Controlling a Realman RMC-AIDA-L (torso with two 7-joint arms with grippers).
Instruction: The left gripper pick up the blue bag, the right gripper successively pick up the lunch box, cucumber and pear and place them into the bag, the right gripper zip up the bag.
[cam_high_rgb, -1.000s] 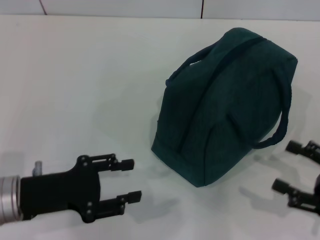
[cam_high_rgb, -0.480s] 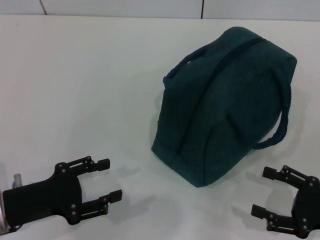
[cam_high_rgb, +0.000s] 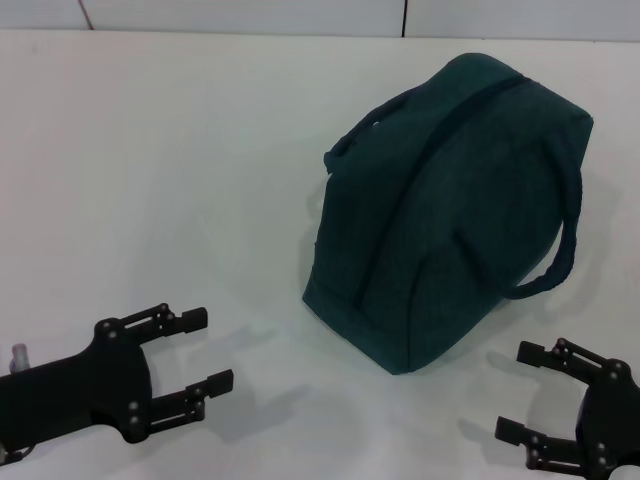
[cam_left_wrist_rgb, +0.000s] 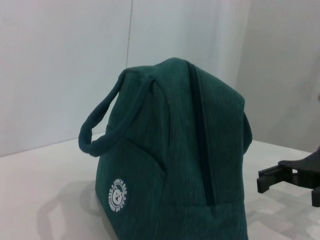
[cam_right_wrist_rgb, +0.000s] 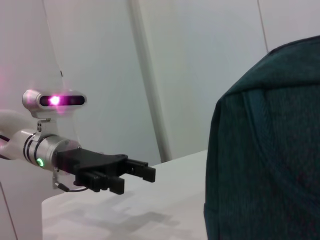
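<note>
The dark blue-green bag (cam_high_rgb: 450, 205) stands on the white table, right of centre, its top zipper shut and its two handles hanging at its sides. It also shows in the left wrist view (cam_left_wrist_rgb: 175, 160) with a white round logo, and in the right wrist view (cam_right_wrist_rgb: 270, 150). My left gripper (cam_high_rgb: 205, 350) is open and empty, low at the front left, well clear of the bag. My right gripper (cam_high_rgb: 520, 390) is open and empty at the front right, just in front of the bag. The lunch box, cucumber and pear are out of view.
The white table (cam_high_rgb: 180, 180) spreads to the left and back of the bag. A pale wall (cam_high_rgb: 300, 15) runs along the far edge. The left arm shows far off in the right wrist view (cam_right_wrist_rgb: 100, 172).
The left gripper has drawn back to the left, away from the bag, and the right gripper has moved lower and in from the right. The bag has not moved.
</note>
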